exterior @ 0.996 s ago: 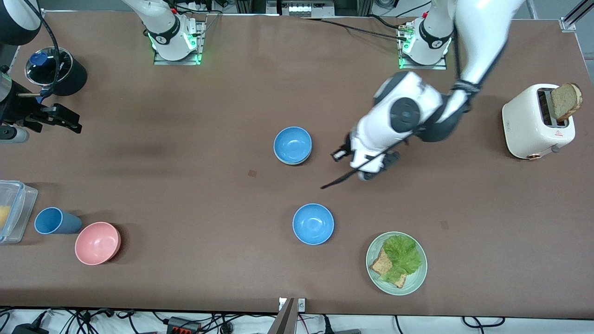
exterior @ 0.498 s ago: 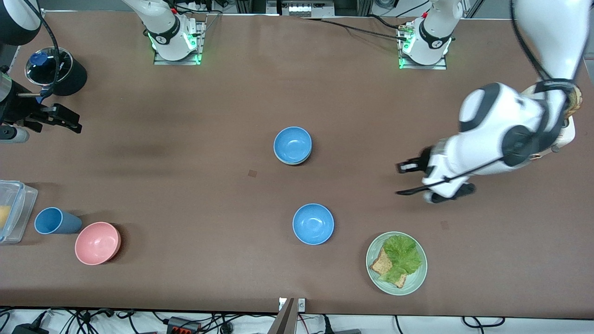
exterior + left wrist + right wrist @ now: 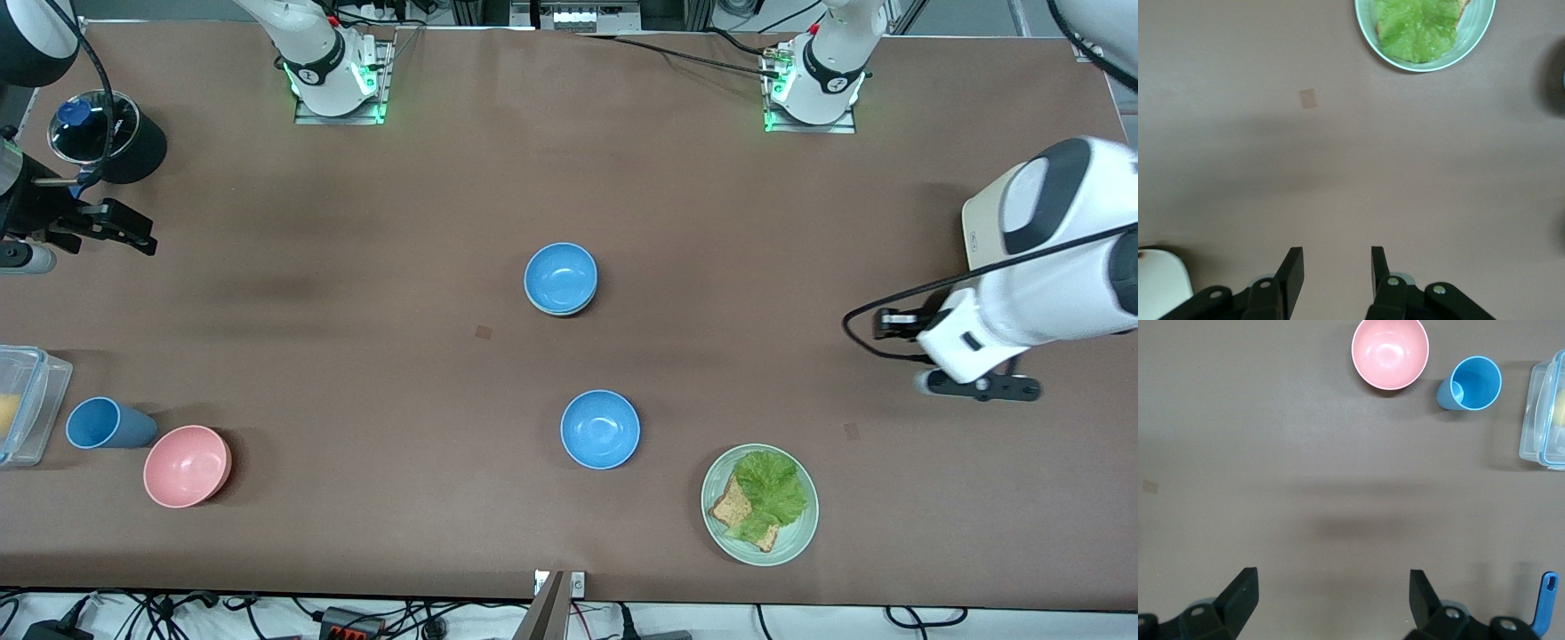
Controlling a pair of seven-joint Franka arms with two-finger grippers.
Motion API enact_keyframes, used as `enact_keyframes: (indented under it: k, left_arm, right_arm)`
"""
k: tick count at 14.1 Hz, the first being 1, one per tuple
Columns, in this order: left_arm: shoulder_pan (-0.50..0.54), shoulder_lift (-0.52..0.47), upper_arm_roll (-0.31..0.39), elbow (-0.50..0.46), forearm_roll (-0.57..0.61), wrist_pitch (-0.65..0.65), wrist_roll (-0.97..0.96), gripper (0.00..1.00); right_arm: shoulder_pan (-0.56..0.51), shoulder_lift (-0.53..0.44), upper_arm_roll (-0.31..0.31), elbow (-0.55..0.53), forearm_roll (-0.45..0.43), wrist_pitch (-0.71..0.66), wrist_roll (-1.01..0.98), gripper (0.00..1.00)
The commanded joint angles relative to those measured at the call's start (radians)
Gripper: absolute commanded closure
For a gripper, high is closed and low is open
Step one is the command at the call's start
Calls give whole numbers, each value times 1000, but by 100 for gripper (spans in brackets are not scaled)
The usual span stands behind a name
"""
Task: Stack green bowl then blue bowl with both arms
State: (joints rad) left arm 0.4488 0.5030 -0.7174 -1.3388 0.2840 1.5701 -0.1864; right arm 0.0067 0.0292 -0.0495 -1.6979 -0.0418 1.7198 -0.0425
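the worktop (image 3: 356, 373) carries a blue bowl (image 3: 561, 276) nested on the green bowl (image 3: 562, 310) at centre; the second blue bowl (image 3: 600, 428) lies nearer the camera; left end effector (image 3: 1331, 267), empty, fingers slightly apart, hangs over the left arm's end, well apart from both; right end effector (image 3: 1331, 587), spread wide and empty, waits.

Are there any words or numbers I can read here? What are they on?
No words or numbers can be read.
Small dark label on the white toaster: too small to read.
Round black-and-white mark on the right arm's base: a logo, no letters clear.
The same mark on the left arm's base: also not clear.
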Motion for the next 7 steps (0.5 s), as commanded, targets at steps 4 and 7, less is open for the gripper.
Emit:
enact_keyframes:
  k: [4,7]
  left_arm:
    - [28,6,-19,150,18,-202,50,0]
    - [24,3,-25,150,14,-209,50,0]
  right_arm:
    - [-5,-26,-1,-26,20,1,-16,0]
    - [-5,-26,-1,-26,20,0,-16,0]
